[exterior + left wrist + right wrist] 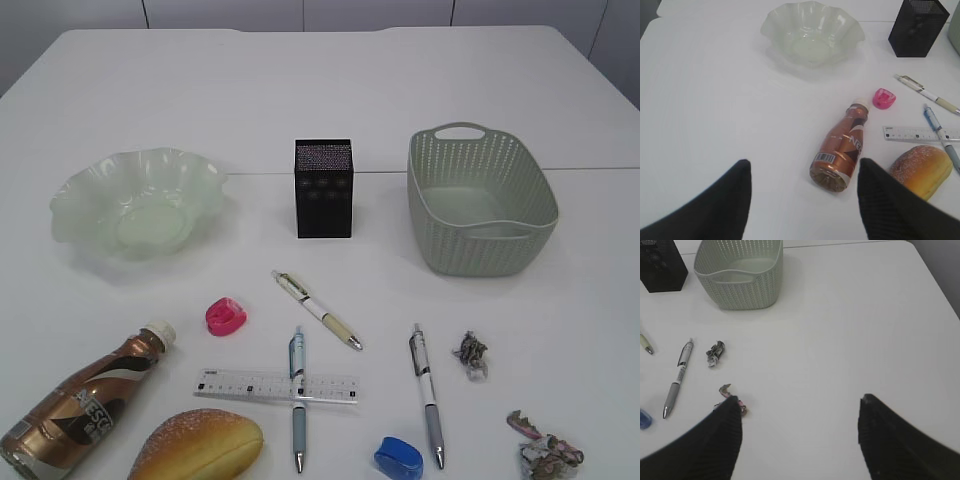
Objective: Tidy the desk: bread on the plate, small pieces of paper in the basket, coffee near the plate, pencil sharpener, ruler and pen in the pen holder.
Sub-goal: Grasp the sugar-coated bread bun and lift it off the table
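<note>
**Nothing tidied yet**

From the left: the plate (135, 212) at 10 o'clock is empty, coffee (85, 400) and bread (198, 444) lie at 7. Pen holder (324, 187) and basket (480, 200) are empty; pens, ruler (276, 386), sharpeners, paper lie loose on the worktop (300, 90). Left claw (802, 200) and right claw (800, 435) stand wide open, holding nothing.

Left fingers (715, 205) black, broad, tapered, finely ribbed texture; right fingers (705, 445) identical
</note>
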Controlling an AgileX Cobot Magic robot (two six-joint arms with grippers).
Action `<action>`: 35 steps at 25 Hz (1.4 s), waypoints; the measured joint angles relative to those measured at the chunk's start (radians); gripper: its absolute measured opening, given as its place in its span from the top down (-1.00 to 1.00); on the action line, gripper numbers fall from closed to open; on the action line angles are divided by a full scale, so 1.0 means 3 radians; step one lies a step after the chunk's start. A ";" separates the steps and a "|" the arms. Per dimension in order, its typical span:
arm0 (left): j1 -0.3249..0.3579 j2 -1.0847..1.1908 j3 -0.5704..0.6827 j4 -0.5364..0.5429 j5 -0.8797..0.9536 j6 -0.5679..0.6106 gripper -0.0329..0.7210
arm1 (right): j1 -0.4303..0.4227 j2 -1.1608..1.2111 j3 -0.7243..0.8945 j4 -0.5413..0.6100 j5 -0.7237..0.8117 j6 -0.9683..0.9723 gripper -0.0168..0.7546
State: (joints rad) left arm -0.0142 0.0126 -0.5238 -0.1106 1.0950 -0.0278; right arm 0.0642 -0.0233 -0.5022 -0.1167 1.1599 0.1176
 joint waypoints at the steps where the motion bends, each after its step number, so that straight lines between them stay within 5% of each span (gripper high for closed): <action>1: 0.0000 0.0000 0.0000 0.0000 0.0000 0.0000 -0.38 | 0.0000 0.0000 0.0000 0.0000 -0.0006 0.0000 -0.42; 18: 0.0000 0.0000 -0.0026 -0.0099 -0.0086 0.0000 -0.38 | 0.0000 0.0000 -0.0023 0.0109 -0.0087 0.0000 -0.42; 35: 0.0000 0.0609 -0.0242 -0.0259 -0.0785 0.0000 -0.38 | 0.0000 0.0934 -0.0331 0.0217 -0.1087 0.0000 -0.42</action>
State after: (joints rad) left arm -0.0142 0.1952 -0.5965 -0.1883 0.8596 -0.0278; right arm 0.0642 0.2568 -0.6014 -0.0517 0.8338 0.1176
